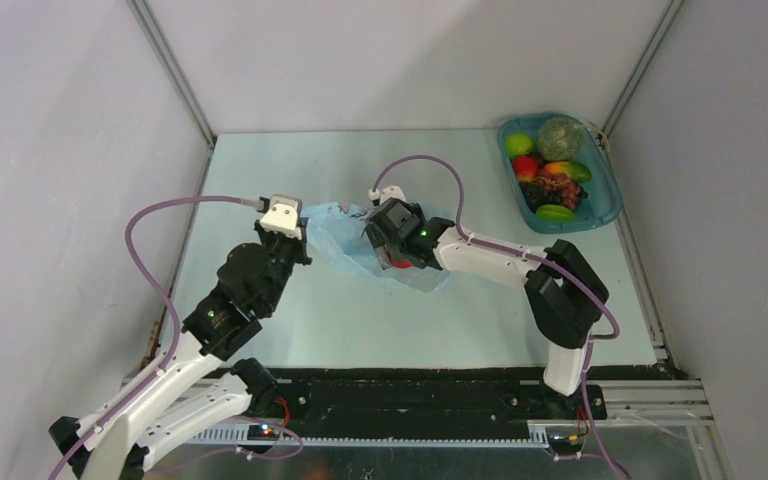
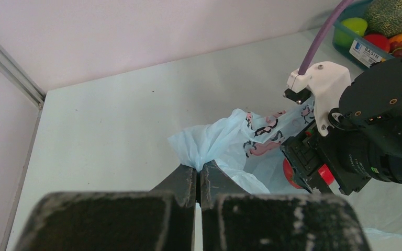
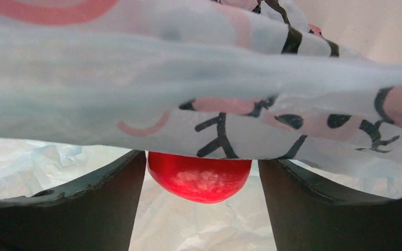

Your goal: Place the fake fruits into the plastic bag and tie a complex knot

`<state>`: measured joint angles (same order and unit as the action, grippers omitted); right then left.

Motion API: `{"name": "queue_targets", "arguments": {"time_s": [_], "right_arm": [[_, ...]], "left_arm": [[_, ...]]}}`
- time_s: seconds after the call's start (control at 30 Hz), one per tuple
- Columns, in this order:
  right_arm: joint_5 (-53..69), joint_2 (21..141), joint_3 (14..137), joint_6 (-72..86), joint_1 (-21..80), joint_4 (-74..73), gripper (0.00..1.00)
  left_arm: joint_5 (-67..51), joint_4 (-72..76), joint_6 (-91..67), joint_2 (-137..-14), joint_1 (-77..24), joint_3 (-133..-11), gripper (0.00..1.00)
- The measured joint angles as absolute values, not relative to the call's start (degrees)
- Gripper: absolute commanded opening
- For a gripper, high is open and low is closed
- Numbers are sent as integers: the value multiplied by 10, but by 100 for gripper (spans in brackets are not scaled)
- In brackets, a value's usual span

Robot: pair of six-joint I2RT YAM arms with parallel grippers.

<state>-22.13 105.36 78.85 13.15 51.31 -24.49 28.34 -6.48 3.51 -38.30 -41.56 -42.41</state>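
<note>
Red fruit [image 3: 199, 180] between wide-apart jaws of the right gripper [image 3: 201, 209]; left gripper [image 2: 198, 172] tight on the plastic bag [image 2: 222, 141].

The bag [image 3: 199, 78] hides the top of the red fruit [image 3: 201, 180]. From the left wrist, the right gripper [image 2: 306, 167] covers most of it; the tray [image 2: 343, 37] is cut off far right.

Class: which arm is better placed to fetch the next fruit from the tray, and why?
Right: right fingers stand open around the red fruit in the bag, and the tray lies on that side. Left fingers pinch the bag's edge.
</note>
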Motion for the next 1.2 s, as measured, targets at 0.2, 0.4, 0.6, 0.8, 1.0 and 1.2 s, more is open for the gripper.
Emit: {"name": "queue_targets", "arguments": {"time_s": [0.2, 0.4, 0.6, 0.8, 1.0, 1.2], "right_arm": [[-227, 1054, 789, 135, 513, -242, 91], [-227, 1053, 789, 135, 515, -237, 91], [-193, 1020, 771, 128, 522, -209, 91], [-102, 916, 739, 115, 526, -145, 92], [-18, 841, 738, 106, 525, -96, 91], [-6, 773, 731, 113, 480, -104, 88]], "left_arm": [[283, -65, 35, -386, -416, -424, 0], [283, -65, 35, -386, -416, -424, 0], [283, -65, 35, -386, -416, -424, 0], [283, -65, 35, -386, -416, -424, 0], [283, -65, 35, -385, -416, -424, 0], [283, -65, 35, -385, -416, -424, 0]]}}
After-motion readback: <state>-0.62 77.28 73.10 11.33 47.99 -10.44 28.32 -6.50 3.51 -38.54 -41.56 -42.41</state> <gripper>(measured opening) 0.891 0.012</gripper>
